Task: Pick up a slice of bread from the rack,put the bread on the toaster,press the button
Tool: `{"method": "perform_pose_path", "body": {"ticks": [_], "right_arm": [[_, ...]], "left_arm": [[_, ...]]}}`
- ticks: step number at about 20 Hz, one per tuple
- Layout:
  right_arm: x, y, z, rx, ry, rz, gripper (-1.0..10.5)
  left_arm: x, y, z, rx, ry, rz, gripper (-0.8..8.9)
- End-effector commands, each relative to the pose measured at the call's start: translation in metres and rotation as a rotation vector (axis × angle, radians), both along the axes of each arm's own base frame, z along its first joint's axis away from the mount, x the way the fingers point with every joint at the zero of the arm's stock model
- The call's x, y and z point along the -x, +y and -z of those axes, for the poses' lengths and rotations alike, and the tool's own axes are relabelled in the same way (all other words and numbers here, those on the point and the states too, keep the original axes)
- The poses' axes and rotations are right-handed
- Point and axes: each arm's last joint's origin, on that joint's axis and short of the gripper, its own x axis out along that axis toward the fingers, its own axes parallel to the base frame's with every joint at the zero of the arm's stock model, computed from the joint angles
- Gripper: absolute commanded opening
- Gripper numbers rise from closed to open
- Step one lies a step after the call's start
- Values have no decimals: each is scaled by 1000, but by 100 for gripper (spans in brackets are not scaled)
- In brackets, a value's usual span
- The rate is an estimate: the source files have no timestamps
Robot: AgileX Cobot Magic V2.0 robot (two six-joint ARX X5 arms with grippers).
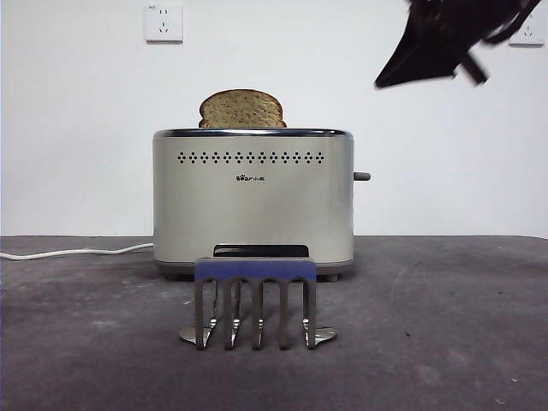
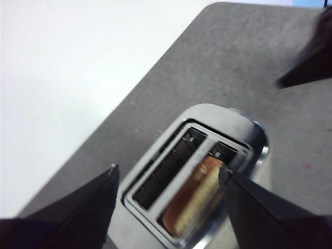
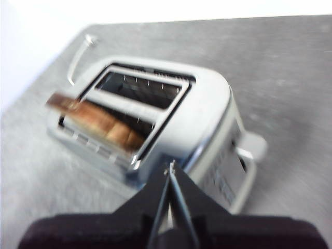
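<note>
rack (image 1: 255,300) empty; slice of bread (image 1: 241,109) in toaster (image 1: 253,201).

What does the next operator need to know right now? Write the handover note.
Left gripper: open, empty, above the toaster.
Right gripper: shut, empty, above the toaster's button end; probably the dark arm at the front view's upper right.
Slice of bread: standing in one toaster slot, domed top sticking out. The other slot is empty.
Rack: in front of the toaster, no bread in it.
Done: bread picked and put in the toaster.
Left: press the button, which appears still up; the right gripper looks best placed for it.
</note>
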Motion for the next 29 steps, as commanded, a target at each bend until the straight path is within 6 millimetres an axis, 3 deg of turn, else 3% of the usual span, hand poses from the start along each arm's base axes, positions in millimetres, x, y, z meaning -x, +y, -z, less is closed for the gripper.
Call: {"method": "perform_pose_path", "body": {"ticks": [1, 4, 11, 20, 26, 29], "right_arm": [[-22, 1, 20, -63, 41, 39, -12], [-47, 2, 45, -93, 58, 62, -12], [-76, 5, 75, -95, 102, 73, -12], [-88, 7, 119, -57, 191, 75, -12], [-90, 3, 160, 36, 314, 97, -12], [-91, 3, 167, 43, 331, 94, -12]], "left_arm": [[24, 12, -12, 78, 52, -36, 328], [54, 28, -26, 119, 73, -52, 328], [83, 42, -39, 177, 81, -15, 328], [85, 42, -38, 175, 105, 3, 328], [85, 42, -38, 175, 105, 3, 328], [85, 42, -38, 175, 106, 3, 328]]}}
